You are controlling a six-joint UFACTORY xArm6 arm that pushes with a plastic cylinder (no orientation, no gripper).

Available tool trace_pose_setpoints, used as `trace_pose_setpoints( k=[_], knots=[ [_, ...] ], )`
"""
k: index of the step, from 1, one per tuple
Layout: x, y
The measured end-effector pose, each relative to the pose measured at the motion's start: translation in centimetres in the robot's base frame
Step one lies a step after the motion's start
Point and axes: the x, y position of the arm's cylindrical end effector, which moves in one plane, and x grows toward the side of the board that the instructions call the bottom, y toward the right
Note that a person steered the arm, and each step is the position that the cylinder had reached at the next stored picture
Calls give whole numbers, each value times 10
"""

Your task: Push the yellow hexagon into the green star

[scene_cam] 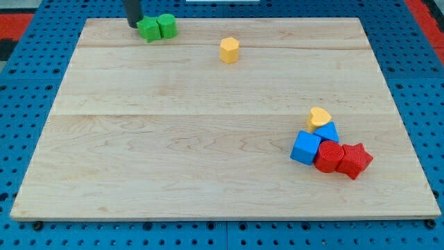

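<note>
My tip [132,24] is resting at the view's top left, touching or just beside the left edge of the green star [148,29]; being a plain rod, it has no jaws to open or close and is holding nothing, only standing against that block. The green star is sitting near the top edge of the wooden board [208,167], with a second green block [166,26], rounded in shape, pressing against its right side. The yellow hexagon [229,50] is lying well apart to the right of this pair and slightly lower, alone on open wood, so I am judging that it is not yet being pushed: my tip is standing on the far side of the star from it and would need to be travelling round to the hexagon's right. Far off at the view's lower right, a yellow heart [319,117], two blue blocks [306,147], a red block [329,157] and a red star [354,160] are crowding together.
</note>
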Motion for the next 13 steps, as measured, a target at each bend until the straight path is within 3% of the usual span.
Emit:
trace_pose_setpoints(
  k=[2,3,4,5,7,9,11,12,13],
  knots=[
    [-1,80],
    [-7,80],
    [25,31],
    [65,21],
    [143,95],
    [132,215],
    [72,188],
    [68,174],
    [93,175]
  ],
)
